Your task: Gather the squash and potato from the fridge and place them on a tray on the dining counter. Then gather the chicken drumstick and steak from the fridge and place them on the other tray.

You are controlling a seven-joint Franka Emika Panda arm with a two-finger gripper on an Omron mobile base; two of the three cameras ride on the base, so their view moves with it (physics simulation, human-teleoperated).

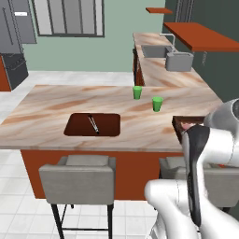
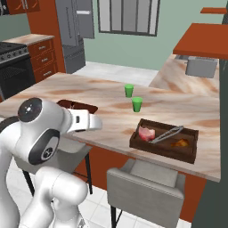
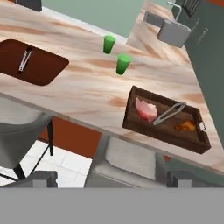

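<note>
Dining counter (image 2: 102, 100): big stone top with both trays on it.
Far tray (image 1: 77, 126): has tongs, no squash or potato yet.
Near tray (image 2: 189, 153): holds the steak (image 2: 146, 133), tongs and a small orange bit, maybe the drumstick.
Gripper: open wide, holding nothing.
Left to do: the veggies, I think.

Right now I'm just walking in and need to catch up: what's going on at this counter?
The robot arm is parked by the dining counter with nothing in its open pincer. The tray on the right holds the steak, metal tongs and a small orange-brown piece too blurred to name. The other tray holds only tongs. Two green cups stand between them.
</note>
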